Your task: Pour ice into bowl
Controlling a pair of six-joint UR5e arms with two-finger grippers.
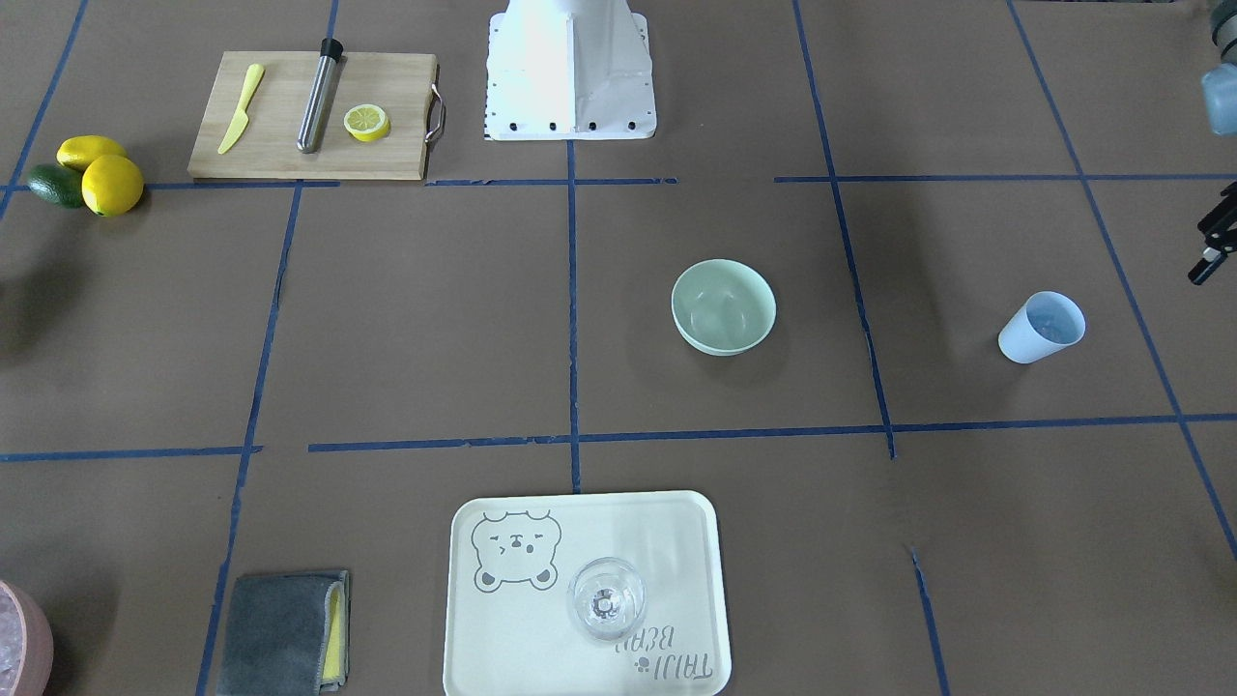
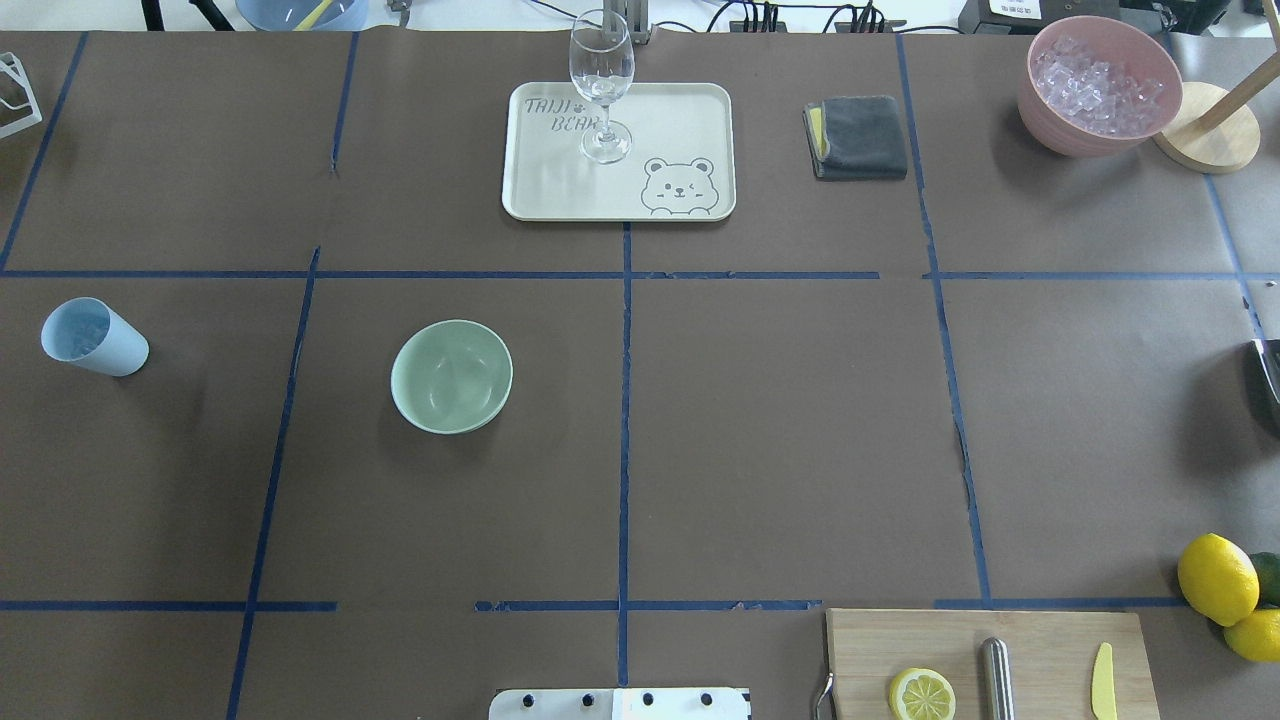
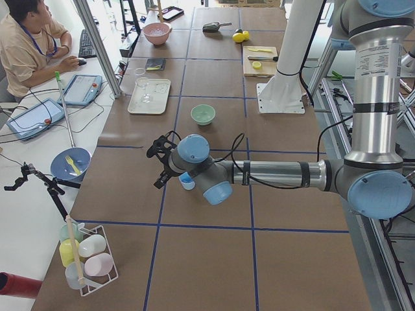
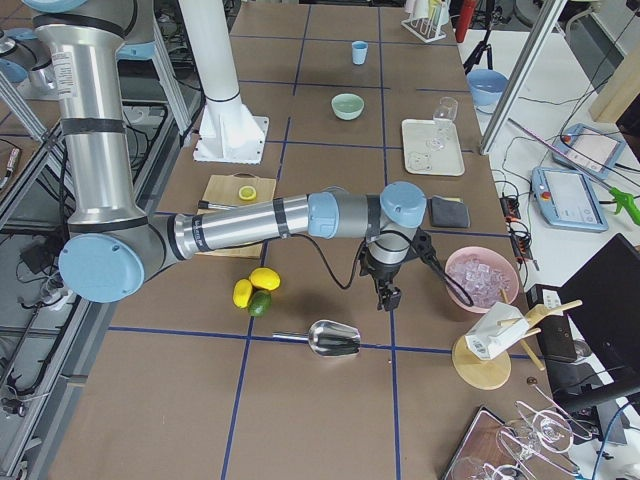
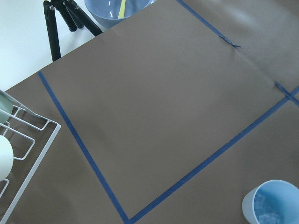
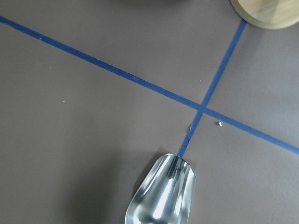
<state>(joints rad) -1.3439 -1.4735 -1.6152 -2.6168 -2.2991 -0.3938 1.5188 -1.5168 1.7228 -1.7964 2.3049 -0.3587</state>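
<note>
The ice [image 5: 267,217] sat in the cup [image 1: 1026,338] by the surface's [image 2: 780,430] left edge. The bowl [image 2: 452,376] looked empty, so all the pouring was left. Neither the left end effector [image 3: 155,168] nor right end effector [image 4: 384,297] gripped.

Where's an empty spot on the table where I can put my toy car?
The biggest bare patch is the middle square, between the green bowl, the tray and the cutting board. There's also room between the bowl and the blue cup. It's crowded by the pink bowl and around the lemons.
</note>
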